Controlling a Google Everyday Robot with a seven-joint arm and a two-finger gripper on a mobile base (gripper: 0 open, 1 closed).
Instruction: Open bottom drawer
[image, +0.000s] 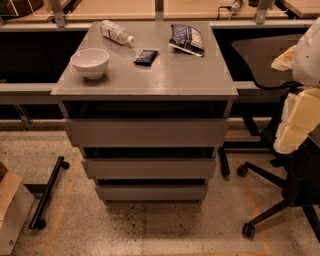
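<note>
A grey cabinet (145, 80) stands in the middle of the camera view with three handleless drawer fronts stacked. The bottom drawer (151, 192) is the lowest and narrowest front, just above the speckled floor. It looks pushed in, with a dark gap above it. The middle front (149, 168) and the tall top front (145, 132) sit above it. My gripper is in view. It shows, pale and cream-coloured, at the right edge, well right of the drawers.
On the cabinet top lie a white bowl (90, 62), a plastic bottle on its side (116, 32), a dark snack bag (186, 39) and a small dark packet (146, 57). A black office chair (280, 200) stands right, a wheeled black bar (47, 192) and a cardboard box (10, 210) left.
</note>
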